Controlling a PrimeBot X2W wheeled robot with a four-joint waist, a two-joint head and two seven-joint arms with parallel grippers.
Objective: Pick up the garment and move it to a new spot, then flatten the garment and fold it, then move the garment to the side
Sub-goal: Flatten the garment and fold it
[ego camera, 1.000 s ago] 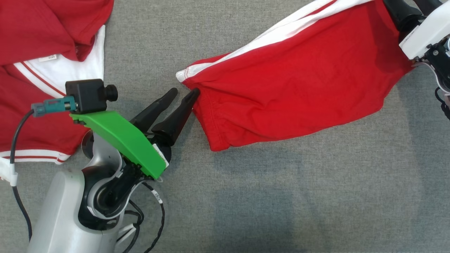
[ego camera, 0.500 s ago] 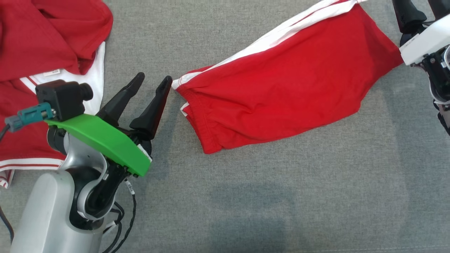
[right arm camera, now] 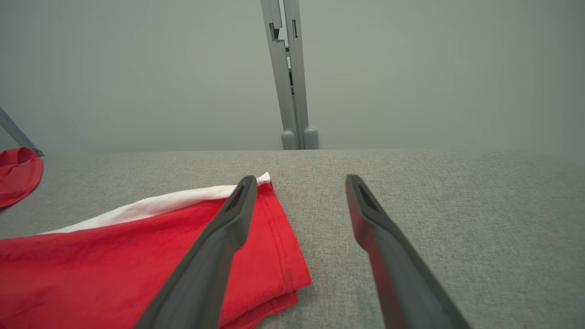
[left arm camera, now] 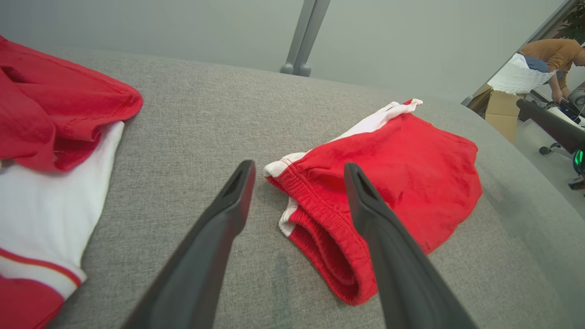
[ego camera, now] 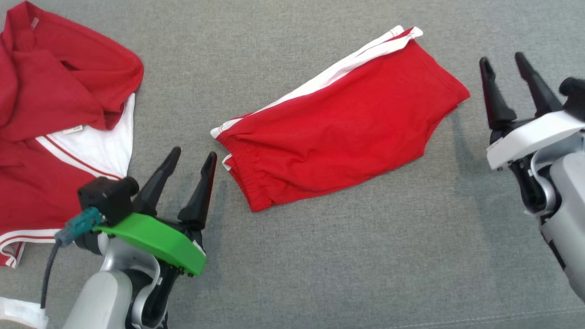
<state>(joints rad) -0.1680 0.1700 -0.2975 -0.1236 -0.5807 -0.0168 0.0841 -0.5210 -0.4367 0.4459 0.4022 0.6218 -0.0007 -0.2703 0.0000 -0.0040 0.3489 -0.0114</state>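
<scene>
1. Closest in: my left gripper (ego camera: 194, 153) hangs low over the grey table cover (ego camera: 365, 265), fingers spread wide and holding nothing. It's backing away from the shorts.
2. Just beside its inner finger is the elastic waistband (ego camera: 247, 176) of the red shorts (ego camera: 338, 128). The shorts lie near the middle of the table, slanting away to my right. They look doubled over already, one leg stacked on the other, so I read this step as drawing both open grippers back from the fold.
3. When I next take hold, I want both stacked waistband layers between my fingers, not just the top one. I'd come in low, slide one finger under the edge, and only then close.
4. Over on the right, my right gripper (ego camera: 502, 58) is spread and empty too, near the leg hem (ego camera: 438, 75) but apart from it. On the next grip it should pinch both hem layers at the corner, matching my left.
5. Both ends should rise evenly. I reckon a lopsided pull would skew the white side stripe (ego camera: 329, 74) along the far edge and undo the stacking.
6. Far left, the heap of other red-and-white garments (ego camera: 55, 105) sits well apart from the shorts. I'll keep my left arm from dragging through it.
</scene>
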